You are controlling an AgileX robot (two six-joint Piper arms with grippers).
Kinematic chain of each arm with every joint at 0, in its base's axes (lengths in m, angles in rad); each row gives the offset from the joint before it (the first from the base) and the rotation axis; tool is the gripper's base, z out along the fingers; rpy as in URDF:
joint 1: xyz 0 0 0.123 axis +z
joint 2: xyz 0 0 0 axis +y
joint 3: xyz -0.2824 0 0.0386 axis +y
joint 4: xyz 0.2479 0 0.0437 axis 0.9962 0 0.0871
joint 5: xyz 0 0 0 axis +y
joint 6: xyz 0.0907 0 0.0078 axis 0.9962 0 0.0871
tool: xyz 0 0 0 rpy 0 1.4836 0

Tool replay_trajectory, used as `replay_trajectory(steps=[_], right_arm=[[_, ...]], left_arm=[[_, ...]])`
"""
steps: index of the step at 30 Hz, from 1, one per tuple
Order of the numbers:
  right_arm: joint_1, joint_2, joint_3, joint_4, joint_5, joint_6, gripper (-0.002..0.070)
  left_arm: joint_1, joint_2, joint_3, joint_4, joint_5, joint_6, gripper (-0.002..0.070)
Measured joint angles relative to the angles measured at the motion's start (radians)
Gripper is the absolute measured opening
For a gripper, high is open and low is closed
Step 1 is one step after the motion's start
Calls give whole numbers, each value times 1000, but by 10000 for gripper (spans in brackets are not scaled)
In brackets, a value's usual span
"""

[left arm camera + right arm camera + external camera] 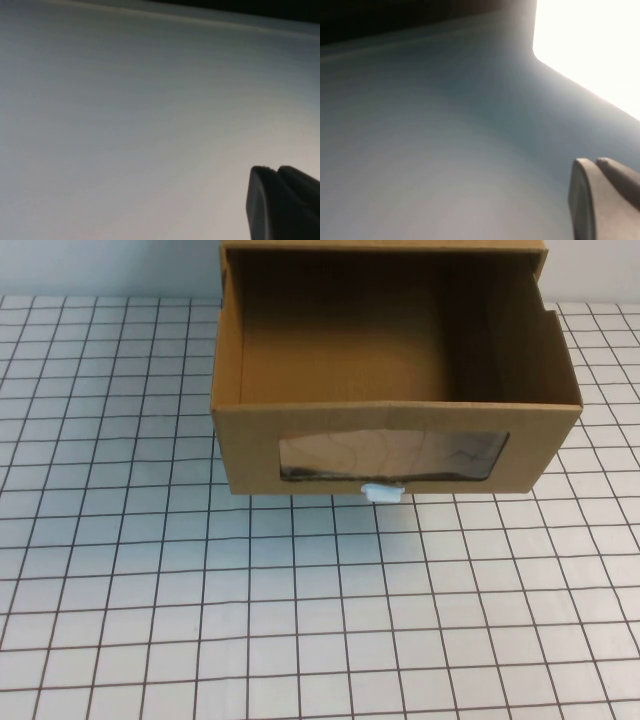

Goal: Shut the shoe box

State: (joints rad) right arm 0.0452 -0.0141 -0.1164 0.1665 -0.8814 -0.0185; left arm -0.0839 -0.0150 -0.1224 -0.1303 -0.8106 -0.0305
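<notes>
The shoe box (395, 390) is a brown cardboard drawer, pulled out toward me from its sleeve at the table's back middle. It is empty inside. Its front has a wide clear window (392, 455) and a small white pull tab (383, 492) on the bottom edge. Neither arm shows in the high view. My left gripper (272, 171) shows only in the left wrist view, its dark fingers pressed together, facing a blank pale surface. My right gripper (594, 163) shows only in the right wrist view, fingers together, empty.
The table (300, 620) is covered with a white sheet with a dark grid. The box's outer sleeve (385, 245) stands at the back edge. A bright white patch (590, 40) fills one corner of the right wrist view.
</notes>
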Motion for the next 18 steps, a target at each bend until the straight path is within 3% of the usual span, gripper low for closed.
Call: replay_trajectory(steps=[8, 12, 18], right_arm=[[0, 60, -394, 0, 279, 110, -14], [0, 177, -584, 0, 556, 211, -14], [0, 404, -792, -7, 1007, 228, -14]], left_arm=[[0, 93, -365, 0, 237, 0, -5], [0, 229, -560, 0, 497, 0, -5], [0, 467, -789, 8, 912, 0, -5]])
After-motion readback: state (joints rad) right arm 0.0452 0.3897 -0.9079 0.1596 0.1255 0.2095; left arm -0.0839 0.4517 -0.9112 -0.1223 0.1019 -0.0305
